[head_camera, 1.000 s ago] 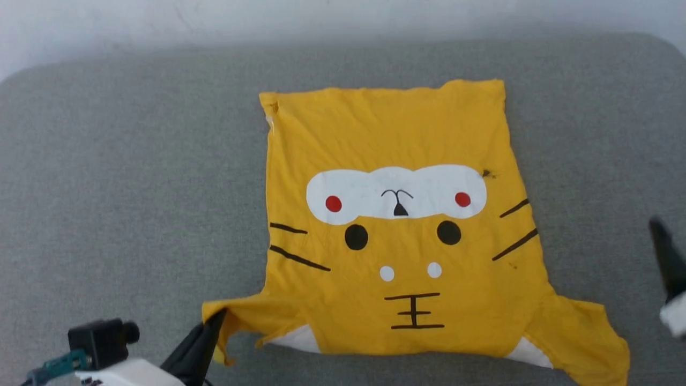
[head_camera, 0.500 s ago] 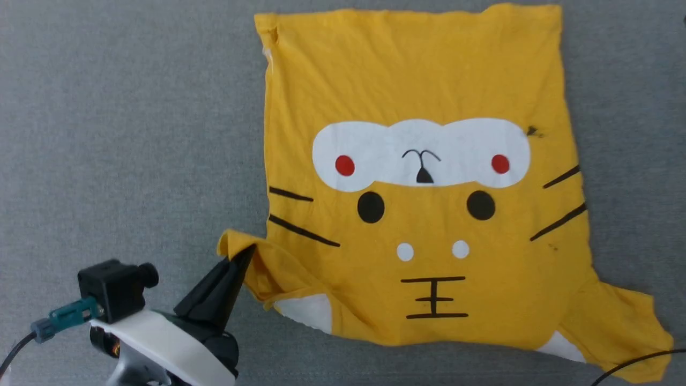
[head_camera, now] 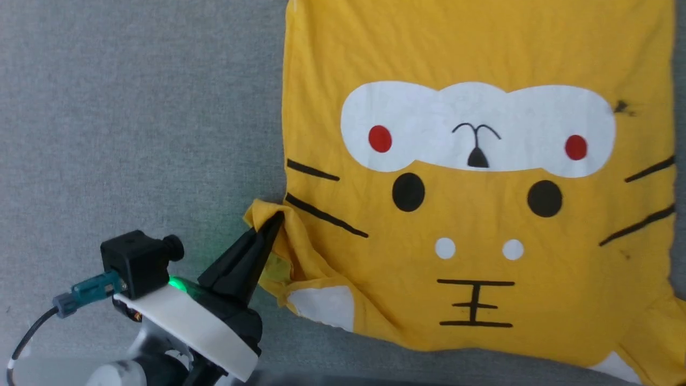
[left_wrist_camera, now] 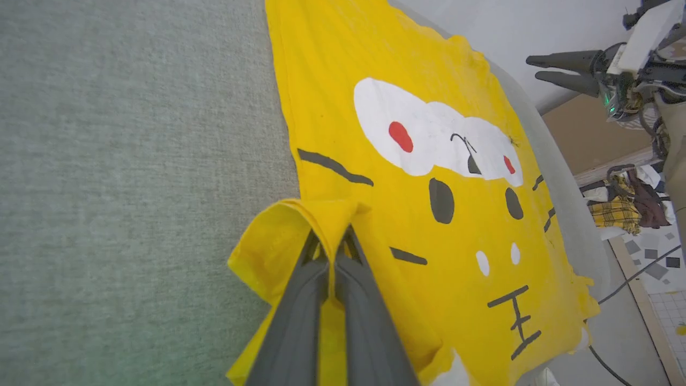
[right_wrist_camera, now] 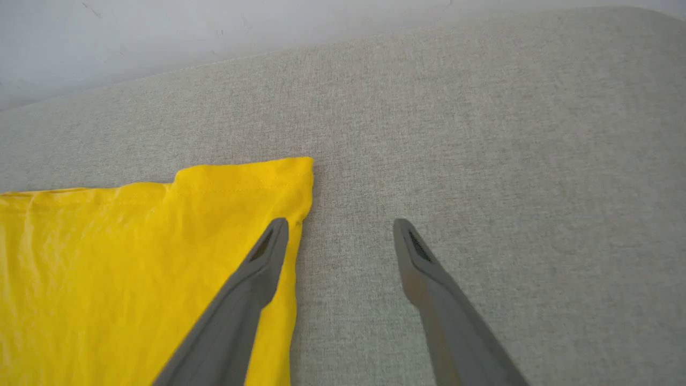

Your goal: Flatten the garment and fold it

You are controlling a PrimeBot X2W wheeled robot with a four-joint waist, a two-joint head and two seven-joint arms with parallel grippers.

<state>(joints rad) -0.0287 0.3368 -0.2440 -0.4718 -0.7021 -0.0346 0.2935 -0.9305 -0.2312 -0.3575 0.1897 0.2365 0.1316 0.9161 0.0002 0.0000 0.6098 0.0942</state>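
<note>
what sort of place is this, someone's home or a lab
Probably a robot test room rather than a home: a grey fabric-covered table carries the yellow T-shirt, and past its edge lie a heap of clothes and a trailing cable.

The left end effector (head_camera: 276, 219) has two long fingers (head_camera: 241, 262) of dark grey, almost black, broad at the base and narrowing to a fine point. Behind them sits a flat white plate (head_camera: 187, 327) with rounded corners. On this plate stands a small black boxy camera (head_camera: 136, 260) with a short round lens. A teal connector (head_camera: 91, 287) leads from it into a dark cable (head_camera: 24, 338), and a green light (head_camera: 176, 283) glows beside it. The right end effector (right_wrist_camera: 340, 225) has the same grey tapered shape, with a narrow slot near each tip.
</note>
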